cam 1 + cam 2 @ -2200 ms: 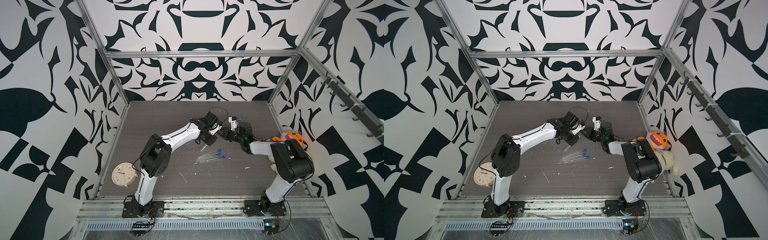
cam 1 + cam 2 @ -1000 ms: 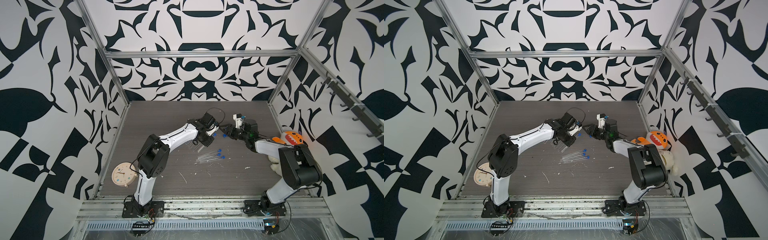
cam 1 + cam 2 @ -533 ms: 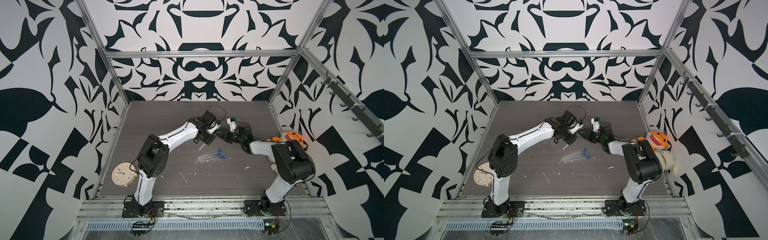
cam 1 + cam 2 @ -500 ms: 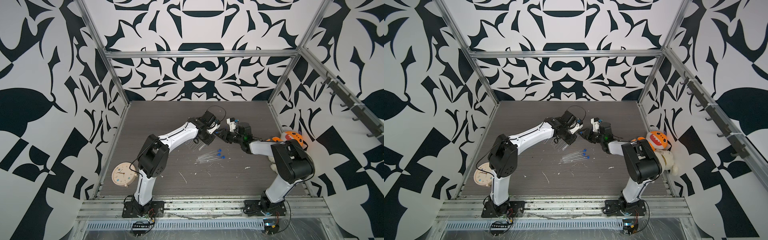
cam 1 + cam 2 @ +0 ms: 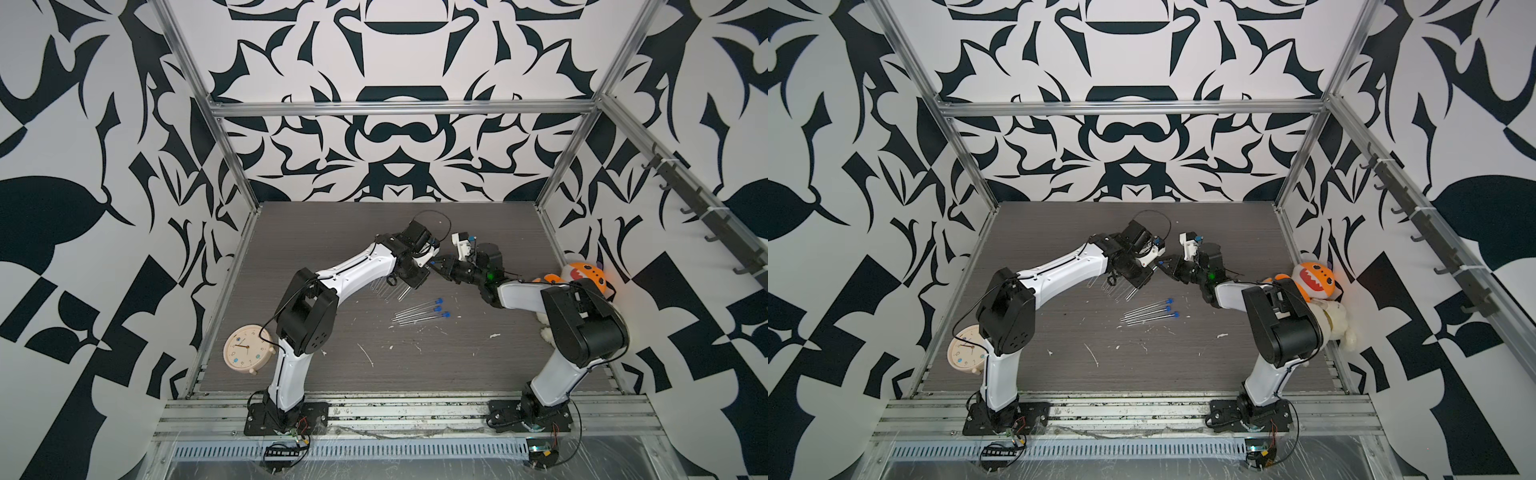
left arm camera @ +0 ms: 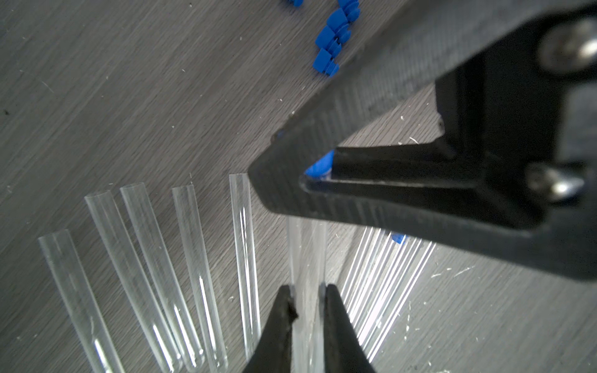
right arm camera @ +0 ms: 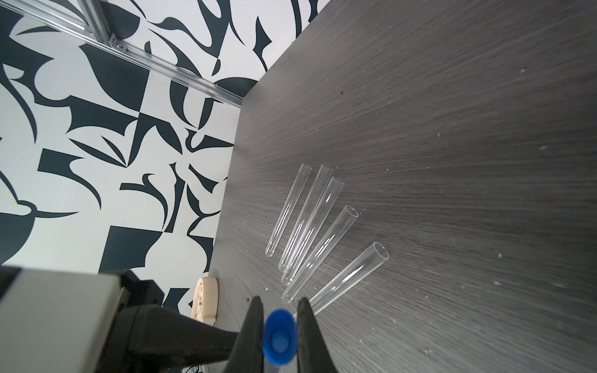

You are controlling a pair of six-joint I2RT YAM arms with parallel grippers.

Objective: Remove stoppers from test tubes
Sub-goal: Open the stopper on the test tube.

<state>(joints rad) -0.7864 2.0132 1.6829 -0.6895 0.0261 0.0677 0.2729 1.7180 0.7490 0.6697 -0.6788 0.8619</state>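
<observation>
Looks well past halfway. Shows five opened test tubes (image 7: 319, 255) fanned out flat on the bench (image 7: 452, 129), mouths bare, lying close beside one another. Shows a small cluster of loose stoppers (image 6: 332, 38) on the bench as well, apart from those open mouths. Grips a sixth test tube (image 6: 307, 252) in the left tool (image 6: 307, 289), jaws closed tight on the glass, held above the bench between the two arms. Pinches that tube's blue stopper (image 7: 280, 337) in the right tool (image 7: 280, 302), jaws drawn in narrow against both of its sides. Seems still seated in the tube's mouth, though hard to tell for certain. Leaves three stoppered test tubes (image 5: 417, 313) side by side nearer the front of the bench, well apart from either tool, blue ends toward the right arm. Calls for one pull here, then likely three more rounds of pick, pinch and pull.
</observation>
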